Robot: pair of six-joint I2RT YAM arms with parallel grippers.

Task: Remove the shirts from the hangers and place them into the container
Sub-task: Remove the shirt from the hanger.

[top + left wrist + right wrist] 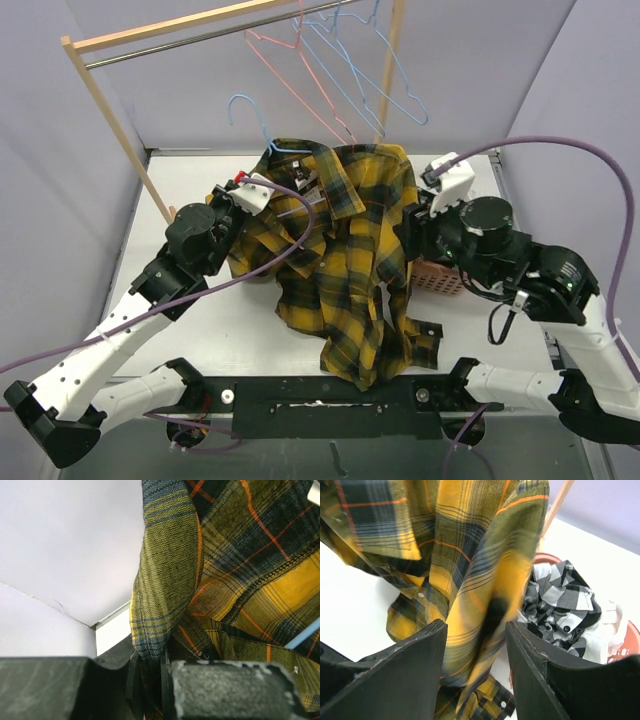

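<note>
The yellow-and-black plaid shirt [350, 250] hangs spread between both arms, its tail draped onto the table. A light blue hanger [245, 108] still sticks out of its collar, and its wire shows in the left wrist view [304, 635]. My left gripper [150, 667] is shut on a fold of the plaid shirt. My right gripper [476, 655] stands open, with plaid cloth hanging blurred and loose between its fingers [410, 670]. Beside it, the pink container [626, 634] holds a black-and-white check shirt [560, 605] and a white shirt [607, 630]. In the top view the container [440, 282] is mostly hidden.
A wooden rack [110, 110] with a metal rail [200, 38] stands at the back left. A bare pink-red hanger [290, 75] and two bare light blue hangers [385, 80] hang from it. Purple cables loop over both arms.
</note>
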